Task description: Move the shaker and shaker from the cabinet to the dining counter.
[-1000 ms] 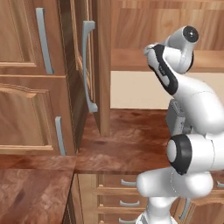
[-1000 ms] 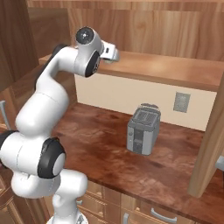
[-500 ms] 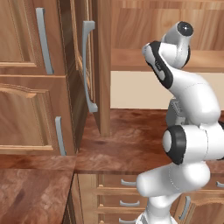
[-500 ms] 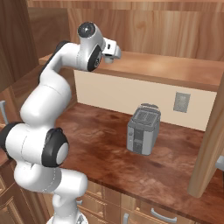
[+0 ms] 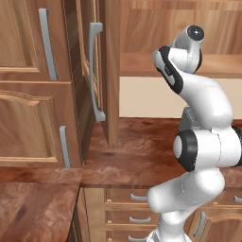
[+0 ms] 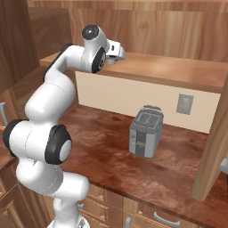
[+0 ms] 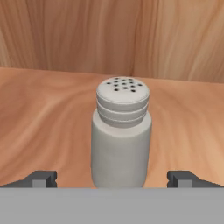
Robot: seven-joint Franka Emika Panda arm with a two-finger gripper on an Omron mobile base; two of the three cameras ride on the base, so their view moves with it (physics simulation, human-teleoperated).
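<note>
Shaker (image 7: 121, 140) upright on cabinet shelf (image 7: 43, 113); claw (image 7: 113, 178) spread wide.

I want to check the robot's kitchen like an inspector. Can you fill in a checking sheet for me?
Surface: wooden cabinet shelf, bare around the shaker; worktop below.
Job's things: one shaker upright on the shelf, holes on top; second shaker nothing seen.
Clutter: toaster on the worktop.
Grippers: gripper open, a fingertip each side of the shaker, not touching.
Cables: nothing seen.
Surroundings: cabinet door open, wall socket, drawers under the worktop.
</note>
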